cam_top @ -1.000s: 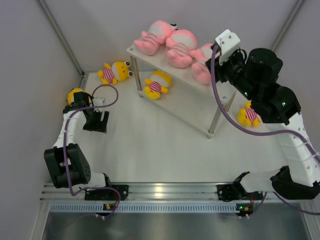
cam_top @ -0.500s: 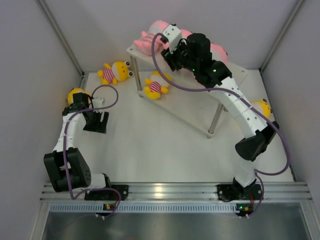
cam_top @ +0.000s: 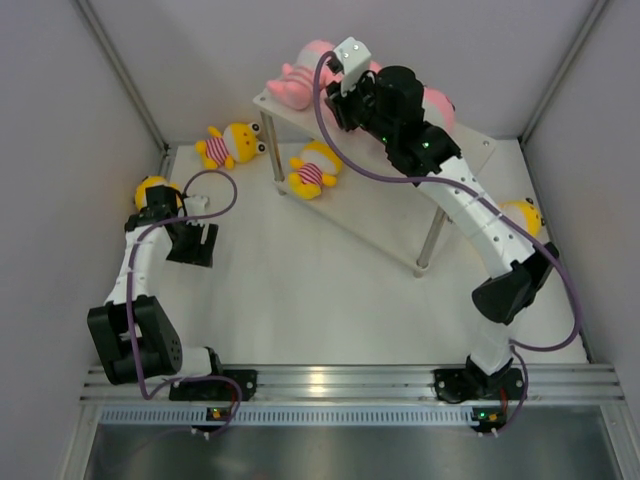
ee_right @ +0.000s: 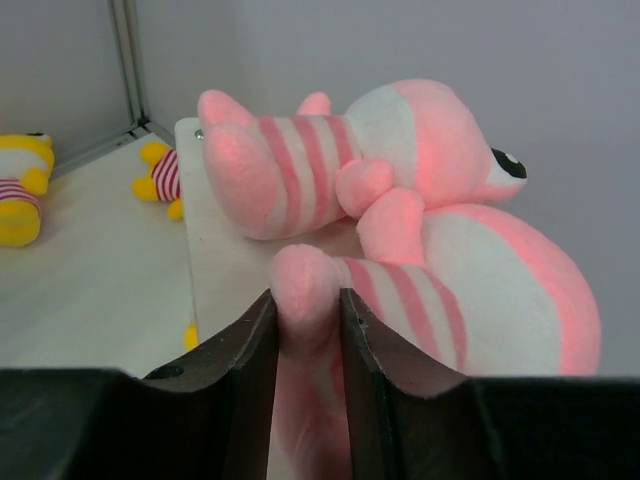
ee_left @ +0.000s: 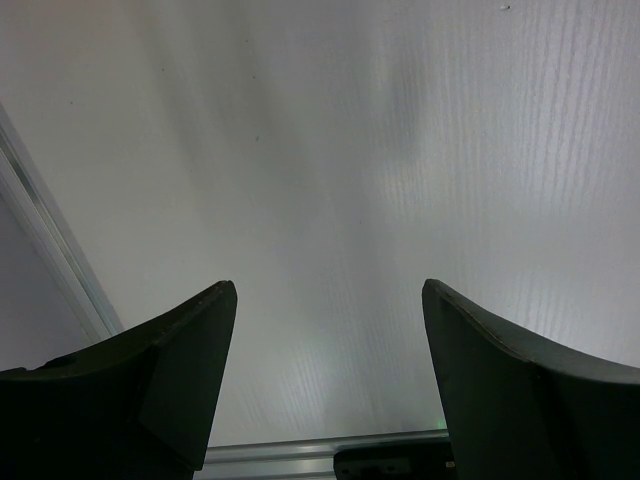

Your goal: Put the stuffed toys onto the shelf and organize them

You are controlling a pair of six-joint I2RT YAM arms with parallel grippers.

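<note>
The white shelf [cam_top: 470, 150] stands at the back of the table. My right gripper [ee_right: 307, 300] reaches over its top tier near the far left end and is shut on the leg of a pink stuffed toy [ee_right: 490, 290] that lies on the shelf top [ee_right: 215, 260]. A second pink toy [ee_right: 330, 150] lies just behind it, touching it. In the top view my right gripper [cam_top: 345, 100] covers part of the pink toys [cam_top: 300, 78]. My left gripper [cam_top: 195, 243] is open and empty, low over bare table at the left.
Yellow toys lie on the table: one by the back left corner [cam_top: 232, 143], one under the shelf's left end [cam_top: 315, 170], one at the right wall [cam_top: 522, 215], one behind my left arm [cam_top: 152, 190]. Grey walls enclose the table.
My right arm has swung from the shelf's right end to its far left end and now grips a pink toy's leg. My left arm has not moved.
</note>
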